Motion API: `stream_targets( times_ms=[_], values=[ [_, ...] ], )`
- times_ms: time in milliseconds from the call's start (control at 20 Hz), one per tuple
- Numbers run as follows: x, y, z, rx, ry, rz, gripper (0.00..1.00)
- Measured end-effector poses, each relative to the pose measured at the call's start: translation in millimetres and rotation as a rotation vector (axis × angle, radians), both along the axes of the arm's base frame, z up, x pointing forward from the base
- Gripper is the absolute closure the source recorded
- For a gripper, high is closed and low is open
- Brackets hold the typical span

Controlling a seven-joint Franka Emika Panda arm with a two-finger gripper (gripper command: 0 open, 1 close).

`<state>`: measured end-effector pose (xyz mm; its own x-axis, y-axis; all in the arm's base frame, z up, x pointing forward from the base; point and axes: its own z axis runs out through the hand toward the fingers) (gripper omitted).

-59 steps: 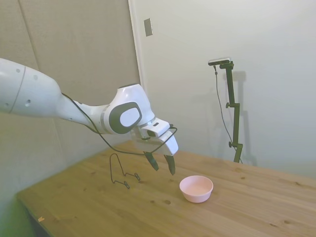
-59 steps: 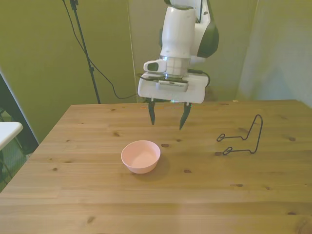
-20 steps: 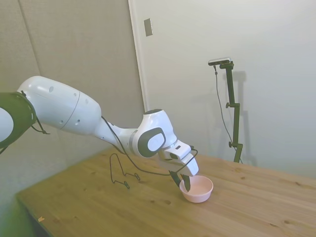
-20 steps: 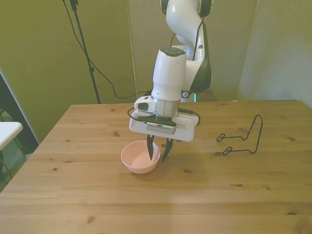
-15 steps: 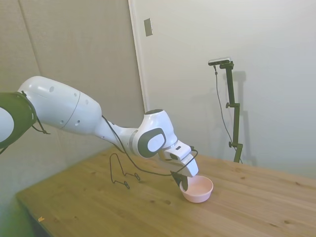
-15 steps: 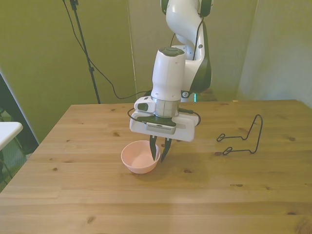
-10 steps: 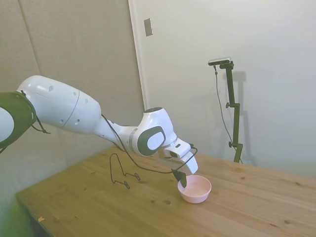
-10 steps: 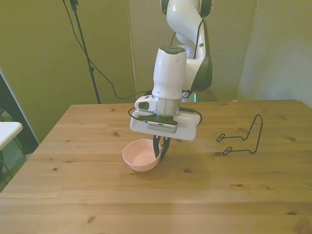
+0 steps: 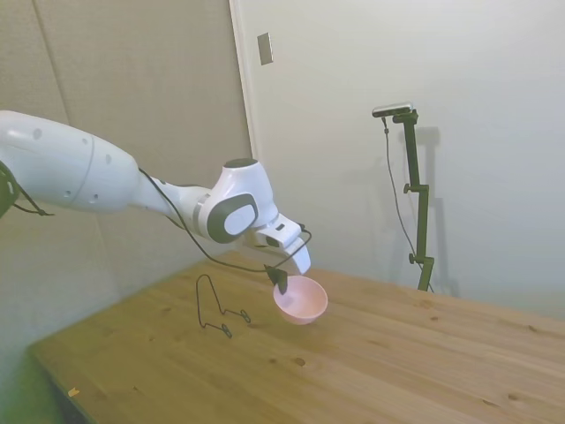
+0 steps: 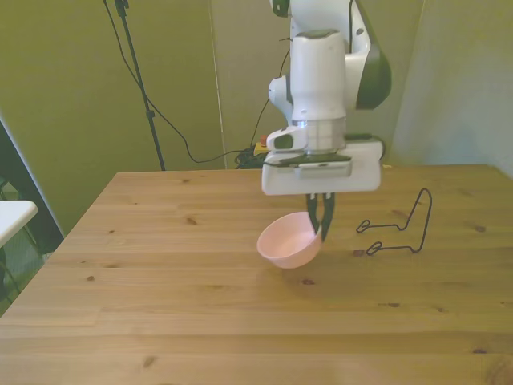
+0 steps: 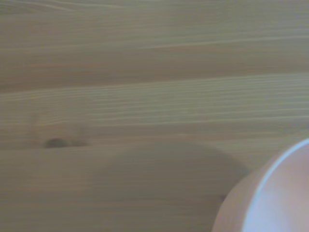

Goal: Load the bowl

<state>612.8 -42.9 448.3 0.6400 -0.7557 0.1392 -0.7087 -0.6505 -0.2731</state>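
Front view, left to right. The table's (image 10: 144, 313) left part carries nothing relevant to the task. Near the middle, the bowl (image 10: 288, 241) hangs clear of the wood, tilted, with its shadow on the boards beneath it. The gripper (image 10: 319, 227) is clamped on the bowl's rim at the side toward the front view's right, one finger inside the wall and one outside, as far as we can tell. Further right stands a bent wire rack (image 10: 397, 228), resting on the table and apart from the bowl.

Side view agrees: bowl (image 9: 300, 299) aloft, pinched at the edge by the gripper (image 9: 282, 282), wire rack (image 9: 218, 306) to the left of it on the table (image 9: 397, 371).

Wrist view: blurred boards, a round shadow, and a pale curved edge that we take for the bowl (image 11: 277, 198).

Our judgement: the step in hand is the carry, bowl lifted and in transit toward the rack. The next move calls for bringing the bowl over the rack, turning it so the rim can slot between the wires, then lowering before letting go. The single-edge pinch looks prone to swivel.
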Motion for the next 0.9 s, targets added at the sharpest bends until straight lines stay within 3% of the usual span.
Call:
stream_targets(
  times_ms=[250,300,900],
  values=[
    [-27.0,73.2,23.2,0.081,0.002,0.117,1.00],
    [-45.3,95.5,27.7,0.087,0.006,0.153,1.00],
    [-85.6,72.4,12.6,0.324,-0.124,0.275,1.00]
  ],
)
